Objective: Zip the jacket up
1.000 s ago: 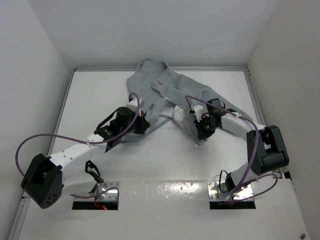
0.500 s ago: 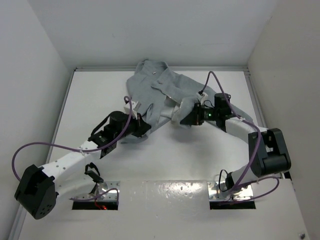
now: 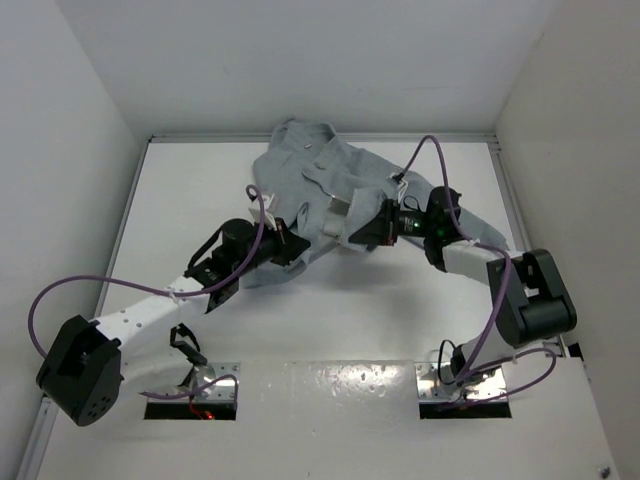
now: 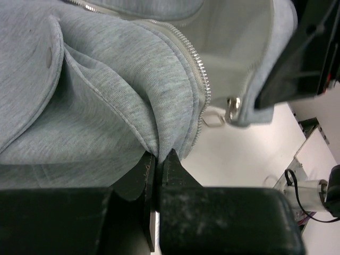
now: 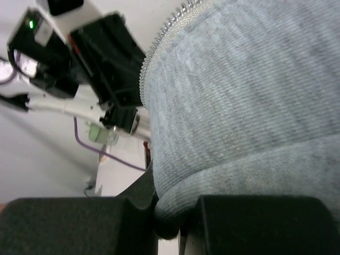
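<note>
Pinching the jacket edges tight with my left hand and right hand. Pulling too hard could make the soft cloth slip out.

Left gripper pinched closed, right gripper clamped, arms angled inward

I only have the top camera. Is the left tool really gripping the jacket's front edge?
Observer: Yes. The left wrist view shows the left tool shut on a fold of the jacket beside the zipper teeth.
Operator: Where's the slider?
Observer: The slider hangs at the other panel's bottom corner, clear of the left tool.
Operator: And the right tool?
Observer: Its wrist view shows the right tool shut on the jacket's thick bottom edge.
</note>
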Controlling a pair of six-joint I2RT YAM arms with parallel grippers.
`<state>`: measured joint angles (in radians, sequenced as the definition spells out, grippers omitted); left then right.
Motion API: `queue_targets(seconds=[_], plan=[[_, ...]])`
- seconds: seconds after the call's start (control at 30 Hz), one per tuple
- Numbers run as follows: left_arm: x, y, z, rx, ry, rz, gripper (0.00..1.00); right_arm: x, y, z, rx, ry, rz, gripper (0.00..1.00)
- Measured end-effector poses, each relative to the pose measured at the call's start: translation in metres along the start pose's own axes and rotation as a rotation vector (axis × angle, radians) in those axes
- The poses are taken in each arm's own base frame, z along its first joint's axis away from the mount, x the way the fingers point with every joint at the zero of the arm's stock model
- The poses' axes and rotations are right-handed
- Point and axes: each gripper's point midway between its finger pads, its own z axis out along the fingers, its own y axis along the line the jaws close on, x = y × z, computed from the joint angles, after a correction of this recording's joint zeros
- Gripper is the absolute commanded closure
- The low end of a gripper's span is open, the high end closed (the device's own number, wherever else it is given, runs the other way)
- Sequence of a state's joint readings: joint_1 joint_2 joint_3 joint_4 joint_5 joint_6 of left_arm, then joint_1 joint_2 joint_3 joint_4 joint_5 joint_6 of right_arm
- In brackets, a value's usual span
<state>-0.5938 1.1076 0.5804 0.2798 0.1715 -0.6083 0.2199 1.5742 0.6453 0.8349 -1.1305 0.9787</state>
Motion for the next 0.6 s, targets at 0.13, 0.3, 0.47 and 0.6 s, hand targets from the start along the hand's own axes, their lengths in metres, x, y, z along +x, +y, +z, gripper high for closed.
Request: queue_targets(seconds=[0.13,0.3,0.47,0.6], plan=[[-0.002,-0.001,0.001,0.005,-0.008,-0.001,1.00,0.014,0.005,-0.006,-0.017,0.028,-0.129,1.00],[-0.002,-0.002,0.001,0.008,-0.007,-0.001,1.00,0.020,-0.002,-0.019,0.074,0.049,-0.501,1.00],[-0.005,-0.004,0.001,0.020,-0.021,0.003,1.00,0.017,-0.010,-0.020,0.110,0.056,-0.654,1.00],[-0.014,-0.010,0.002,0.044,-0.060,0.013,1.00,0.019,-0.012,-0.018,0.108,0.060,-0.637,1.00]])
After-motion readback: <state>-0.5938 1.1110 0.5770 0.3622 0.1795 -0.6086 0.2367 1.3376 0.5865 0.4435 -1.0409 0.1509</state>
